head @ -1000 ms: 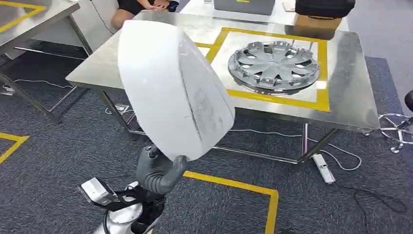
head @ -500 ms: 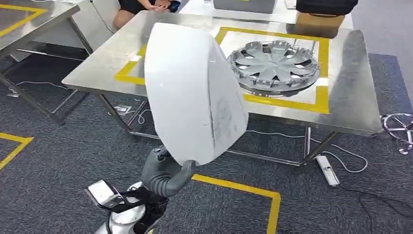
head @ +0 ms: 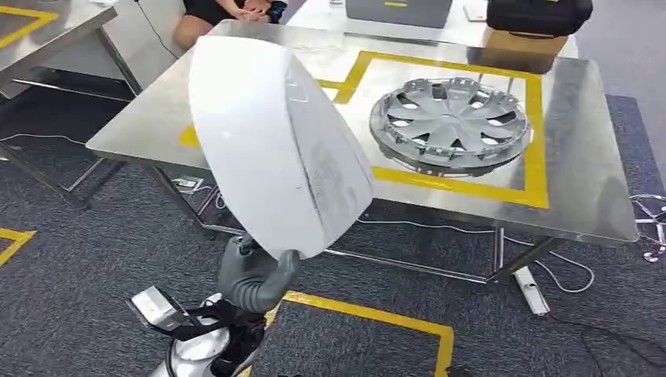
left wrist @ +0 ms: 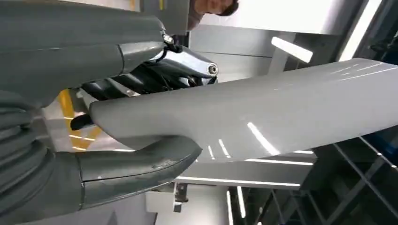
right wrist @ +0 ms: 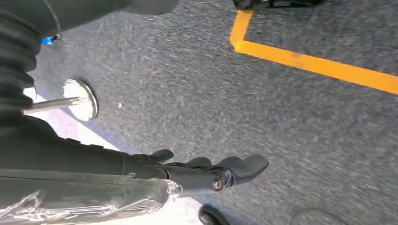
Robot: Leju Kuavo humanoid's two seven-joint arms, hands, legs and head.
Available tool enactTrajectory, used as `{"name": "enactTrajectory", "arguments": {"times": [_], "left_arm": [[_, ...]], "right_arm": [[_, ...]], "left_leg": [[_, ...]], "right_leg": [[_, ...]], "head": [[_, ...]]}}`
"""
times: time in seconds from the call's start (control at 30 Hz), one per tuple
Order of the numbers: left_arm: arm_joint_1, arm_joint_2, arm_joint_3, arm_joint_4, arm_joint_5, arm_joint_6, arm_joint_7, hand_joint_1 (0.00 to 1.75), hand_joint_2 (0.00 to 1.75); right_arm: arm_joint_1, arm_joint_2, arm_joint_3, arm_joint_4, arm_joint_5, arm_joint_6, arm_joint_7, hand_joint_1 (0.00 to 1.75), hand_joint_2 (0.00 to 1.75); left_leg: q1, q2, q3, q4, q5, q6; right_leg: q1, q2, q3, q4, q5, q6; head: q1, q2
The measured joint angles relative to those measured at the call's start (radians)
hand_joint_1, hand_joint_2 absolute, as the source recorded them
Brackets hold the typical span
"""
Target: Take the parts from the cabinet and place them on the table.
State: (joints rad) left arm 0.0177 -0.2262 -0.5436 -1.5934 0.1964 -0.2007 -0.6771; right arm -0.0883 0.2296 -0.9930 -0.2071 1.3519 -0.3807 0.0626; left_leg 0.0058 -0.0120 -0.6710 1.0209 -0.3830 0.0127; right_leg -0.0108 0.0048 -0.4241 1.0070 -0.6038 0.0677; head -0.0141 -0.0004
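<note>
Ahead, a stainless steel table (head: pixel 149 118) stands on dark grey carpet (head: pixel 71 236) marked with yellow floor tape (head: pixel 377 314); a yellow-taped rectangle (head: pixel 536 118) on the tabletop frames a silver wheel cover (head: pixel 449 122), and a seated person (head: pixel 228 9) is beyond the far edge. The left hand (head: pixel 253 276) grips the lower edge of a white moulded panel (head: pixel 271 145), thumb under and fingers over. Its long axis rises upright, tilted leftward, broad face towards the robot's right, short of the table. The right hand (right wrist: pixel 197 171) hangs over carpet, apparently holding nothing, fingers loosely extended.
</note>
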Motion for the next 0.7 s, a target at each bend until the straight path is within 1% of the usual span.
{"name": "enactTrajectory", "arguments": {"times": [0.03,0.07,0.1,0.13,0.17,0.2,0.23,0.27,0.3,0.33,0.37,0.4,0.43,0.47,0.5,0.53,0.57,0.6,0.63,0.67,0.7], "left_arm": [[-0.002,0.000,0.002,0.000,-0.002,0.002,0.000,1.75,1.75],[-0.001,0.000,0.002,0.000,-0.002,0.003,0.000,1.75,1.75],[0.000,0.000,0.003,0.000,-0.003,0.005,0.000,1.75,1.75],[0.000,0.000,0.004,0.000,-0.005,0.006,0.000,1.75,1.75],[0.000,0.000,0.005,0.000,-0.005,0.007,0.000,1.75,1.75],[0.001,0.000,0.005,0.000,-0.005,0.007,-0.001,1.75,1.75],[0.001,0.000,0.005,0.000,-0.005,0.008,-0.002,1.75,1.75],[0.001,-0.001,0.005,0.000,-0.005,0.008,-0.002,1.75,1.75],[0.001,-0.001,0.005,0.000,-0.004,0.008,-0.002,1.75,1.75],[0.000,-0.001,0.006,0.000,-0.002,0.008,-0.002,1.75,1.75],[0.000,-0.001,0.007,-0.001,-0.001,0.008,-0.002,1.75,1.75],[0.001,-0.001,0.008,-0.001,0.000,0.008,-0.003,1.75,1.75],[0.001,-0.001,0.009,-0.001,0.001,0.008,-0.003,1.75,1.75],[0.001,-0.001,0.010,-0.002,0.002,0.008,-0.003,1.75,1.75],[0.001,-0.001,0.011,-0.004,0.003,0.008,-0.003,1.75,1.75],[0.000,-0.001,0.012,-0.005,0.000,0.008,-0.003,1.75,1.75],[0.000,-0.001,0.012,-0.007,-0.007,0.008,-0.003,1.75,1.75],[0.001,0.000,0.012,-0.007,-0.014,0.002,-0.003,1.75,1.75],[0.002,0.001,0.012,-0.007,-0.016,-0.008,-0.003,1.75,1.75],[0.003,0.002,0.011,-0.008,-0.018,-0.017,-0.003,1.75,1.75],[0.004,0.002,0.012,-0.011,-0.024,-0.024,-0.003,1.75,1.75]], "right_arm": [[-0.002,0.000,0.000,0.000,0.000,0.000,0.000,0.00,1.75],[-0.002,0.000,0.000,0.000,0.000,0.000,0.000,0.00,1.75],[-0.001,0.000,0.000,0.000,0.000,0.000,0.000,0.00,1.75],[0.001,0.000,0.000,0.000,0.000,0.001,0.000,0.00,1.75],[0.004,0.000,0.000,0.000,-0.001,0.001,0.000,0.00,1.75],[0.005,0.000,0.000,0.000,-0.001,0.002,0.000,0.00,1.75],[0.005,0.000,0.000,0.000,-0.001,0.002,0.000,0.00,1.75],[0.004,0.000,0.000,0.000,-0.001,0.002,-0.002,0.00,1.75],[0.004,0.000,0.000,0.000,-0.001,0.002,-0.003,0.00,1.75],[0.002,0.000,0.000,0.000,-0.001,0.003,-0.003,0.00,1.75],[0.001,0.000,0.000,0.000,-0.001,0.003,-0.003,0.00,1.75],[0.002,0.000,0.000,0.000,-0.002,0.003,-0.005,0.00,1.75],[0.004,0.000,0.000,0.000,-0.003,0.003,-0.005,0.00,1.75],[0.005,0.000,0.000,0.000,-0.003,0.003,-0.006,0.00,1.75],[0.005,0.000,0.000,0.000,-0.004,0.003,-0.006,0.00,1.75],[0.003,0.000,0.000,0.000,-0.003,0.003,-0.008,0.00,1.75],[0.002,0.000,0.000,0.000,-0.003,0.003,-0.009,0.00,1.75],[0.003,0.000,0.000,0.000,-0.003,0.004,-0.010,0.00,1.75],[0.003,0.000,0.000,0.000,-0.002,0.004,-0.010,0.00,1.75],[0.004,0.000,0.000,0.000,-0.002,0.005,-0.010,0.00,1.75],[0.003,0.000,0.000,0.000,0.000,0.006,-0.011,0.00,1.75]], "left_leg": [[0.000,0.001,0.003,-0.001,-0.004,0.006],[0.000,0.001,0.004,0.000,-0.007,0.008],[-0.001,0.000,0.004,0.000,-0.011,0.009],[-0.002,-0.001,0.006,0.000,-0.014,0.010],[-0.002,-0.005,0.010,0.000,-0.018,0.009],[-0.002,-0.007,0.018,0.000,-0.022,0.008],[-0.002,-0.008,0.027,0.000,-0.027,0.005],[-0.002,-0.008,0.037,0.000,-0.031,0.002],[-0.002,-0.008,0.041,0.000,-0.035,-0.003],[-0.010,-0.008,0.040,0.007,-0.039,-0.009],[-0.009,-0.008,0.037,0.004,-0.036,-0.014],[-0.008,-0.008,0.037,0.000,-0.033,-0.019],[-0.006,-0.007,0.039,-0.005,-0.029,-0.024],[-0.007,-0.007,0.041,-0.005,-0.030,-0.031],[-0.006,-0.004,0.038,0.003,-0.041,-0.036],[-0.006,-0.002,0.019,0.044,-0.073,-0.042],[-0.004,-0.001,-0.014,0.117,-0.114,-0.046],[-0.004,-0.001,-0.054,0.203,-0.151,-0.049],[-0.004,0.000,-0.087,0.267,-0.172,-0.050],[-0.003,0.000,-0.101,0.292,-0.171,-0.052],[-0.003,0.000,-0.092,0.274,-0.143,-0.051]], "right_leg": [[0.000,0.001,-0.036,0.060,-0.027,0.001],[0.000,0.001,-0.088,0.144,-0.058,0.002],[0.001,0.001,-0.147,0.232,-0.084,0.003],[0.001,0.001,-0.195,0.292,-0.091,0.004],[0.001,0.001,-0.222,0.305,-0.070,0.004],[0.001,0.001,-0.225,0.271,-0.023,0.003],[0.001,0.001,-0.209,0.207,0.035,0.001],[0.001,0.001,-0.184,0.126,0.093,-0.001],[0.001,0.001,-0.166,0.059,0.135,-0.004],[0.003,0.002,-0.158,0.033,0.126,-0.006],[0.003,0.004,-0.156,0.035,0.126,-0.014],[0.005,0.006,-0.159,0.034,0.126,-0.019],[0.008,0.006,-0.159,0.034,0.128,-0.024],[0.003,0.006,-0.156,0.026,0.134,-0.033],[-0.001,0.005,-0.152,0.021,0.138,-0.038],[-0.002,0.004,-0.151,0.020,0.139,-0.043],[-0.002,0.003,-0.151,0.020,0.139,-0.046],[-0.002,0.002,-0.151,0.020,0.138,-0.046],[-0.002,0.000,-0.151,0.020,0.138,-0.047],[-0.002,0.000,-0.151,0.019,0.136,-0.047],[-0.002,0.002,-0.149,0.019,0.123,-0.049]], "head": [[0.003,0.000],[0.001,0.000],[0.003,0.000],[0.002,0.000],[0.003,0.000],[0.003,0.000],[0.003,0.000],[0.003,0.000],[0.003,0.000],[0.003,0.000],[0.000,0.000],[-0.003,0.000],[-0.003,0.000],[-0.003,0.000],[-0.002,0.000],[-0.010,0.000],[-0.011,0.000],[-0.011,0.000],[-0.011,0.000],[-0.011,0.000],[-0.011,0.000]]}}
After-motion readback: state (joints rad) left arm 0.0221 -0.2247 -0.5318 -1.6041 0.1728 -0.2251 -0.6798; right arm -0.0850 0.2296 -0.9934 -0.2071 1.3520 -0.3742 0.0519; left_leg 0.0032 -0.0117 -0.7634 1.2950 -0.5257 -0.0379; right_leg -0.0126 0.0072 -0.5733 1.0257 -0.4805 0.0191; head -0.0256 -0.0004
